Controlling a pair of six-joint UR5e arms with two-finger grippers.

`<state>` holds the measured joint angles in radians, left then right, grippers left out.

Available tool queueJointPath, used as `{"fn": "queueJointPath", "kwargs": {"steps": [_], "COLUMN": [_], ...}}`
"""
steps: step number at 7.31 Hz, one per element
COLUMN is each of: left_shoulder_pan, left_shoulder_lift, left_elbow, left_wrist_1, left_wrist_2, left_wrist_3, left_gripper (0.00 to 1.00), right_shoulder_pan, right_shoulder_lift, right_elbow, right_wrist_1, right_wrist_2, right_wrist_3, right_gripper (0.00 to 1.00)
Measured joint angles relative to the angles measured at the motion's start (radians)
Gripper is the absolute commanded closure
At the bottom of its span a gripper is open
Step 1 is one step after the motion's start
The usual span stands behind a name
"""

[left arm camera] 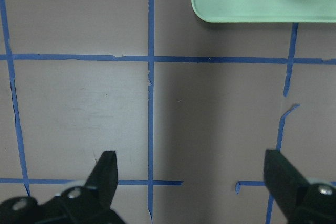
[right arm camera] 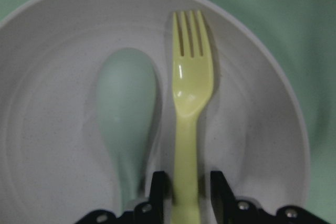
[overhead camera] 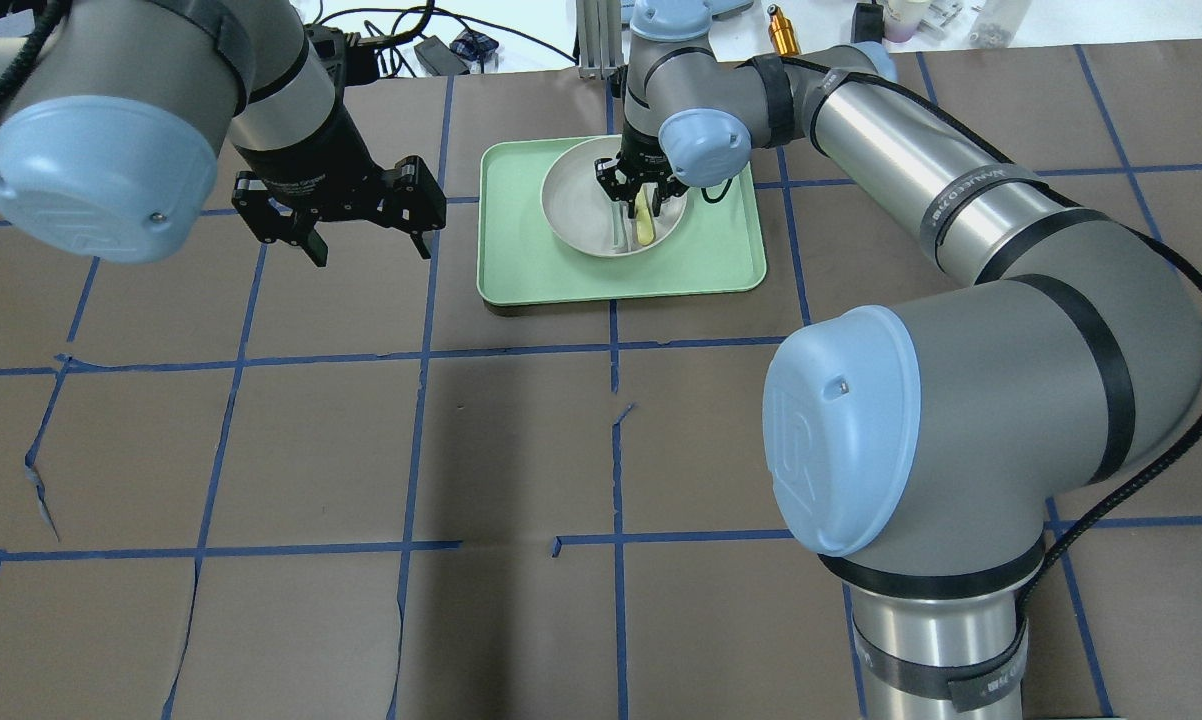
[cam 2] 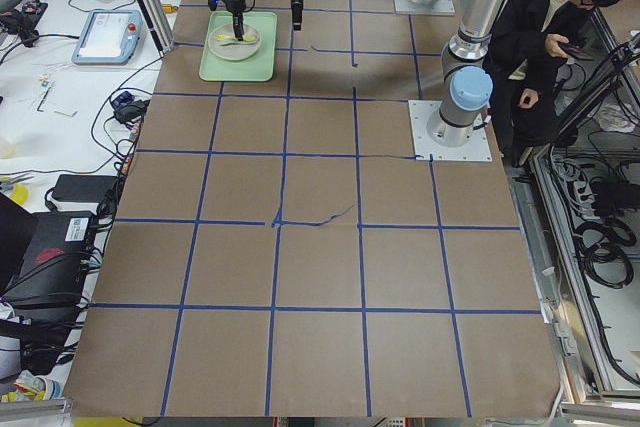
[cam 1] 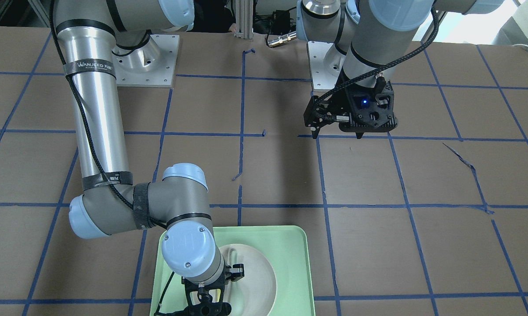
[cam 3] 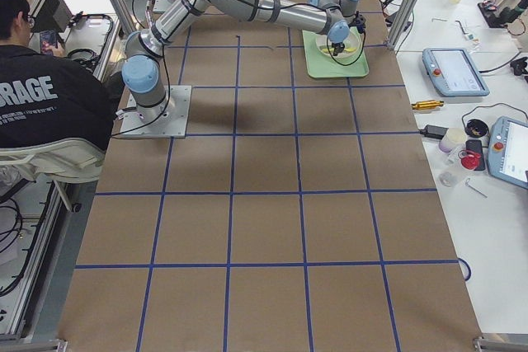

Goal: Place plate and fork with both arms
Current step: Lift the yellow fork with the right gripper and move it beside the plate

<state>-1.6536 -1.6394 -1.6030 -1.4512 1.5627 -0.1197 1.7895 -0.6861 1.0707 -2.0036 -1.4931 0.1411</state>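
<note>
Two grey arms over a brown table (overhead camera: 361, 450) crossed by blue tape lines (overhead camera: 421, 350). On the far side of the table from the robot, a pale green tray (overhead camera: 521, 250) with round corners, flat on the brown top. Inside the tray, the white plate (overhead camera: 581, 215), close to the tray's far edge. Inside the plate, the yellow fork (right arm camera: 191, 93), lying down, prongs pointing away from the wrist camera. Just beside the fork, a pale teal spoon (right arm camera: 126, 108), also in the plate, pointing the same way, with a little gap between the two. Right gripper (right arm camera: 188, 195) low over the plate, pointing straight down, fingers narrow, one on each side of the fork's handle. Thin dark strips between the fingers and the handle, so close around the fork but not squeezing it, by the look of the wrist view. Left gripper (overhead camera: 369, 245) up in the air over bare brown table, on the robot's left of the tray, near it but not touching. Fingers of that gripper spread wide, with only table and tape showing between them. At the top of the left wrist view, one corner of the tray and a tiny bit of the plate's rim. One person (cam 3: 41, 96) in black clothes on a chair beside the robot's base.
</note>
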Motion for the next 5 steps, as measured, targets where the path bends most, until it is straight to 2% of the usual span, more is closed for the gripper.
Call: {"fn": "queueJointPath", "kwargs": {"steps": [1, 2, 3, 4, 5], "left_shoulder_pan": [0.000, 0.000, 0.000, 0.000, 0.000], "left_shoulder_lift": [0.001, 0.001, 0.001, 0.002, 0.002], "left_elbow": [0.000, 0.000, 0.001, 0.001, 0.001], "left_wrist_1": [0.000, 0.000, 0.000, 0.000, 0.000], "left_wrist_2": [0.000, 0.000, 0.000, 0.000, 0.000], "left_wrist_3": [0.000, 0.000, 0.000, 0.000, 0.000], "left_gripper": [0.00, 0.00, 0.00, 0.00, 0.00], "right_shoulder_pan": [0.000, 0.000, 0.000, 0.000, -0.001], "right_shoulder_lift": [-0.002, -0.002, -0.002, -0.002, -0.004], "right_elbow": [0.000, 0.000, 0.002, 0.005, 0.008], "right_wrist_1": [0.000, 0.000, 0.000, 0.000, 0.000], "right_wrist_2": [0.001, 0.001, 0.002, 0.002, 0.002], "right_wrist_3": [0.000, 0.000, 0.000, 0.000, 0.000], "right_gripper": [0.63, 0.75, 0.91, 1.00, 1.00]}}
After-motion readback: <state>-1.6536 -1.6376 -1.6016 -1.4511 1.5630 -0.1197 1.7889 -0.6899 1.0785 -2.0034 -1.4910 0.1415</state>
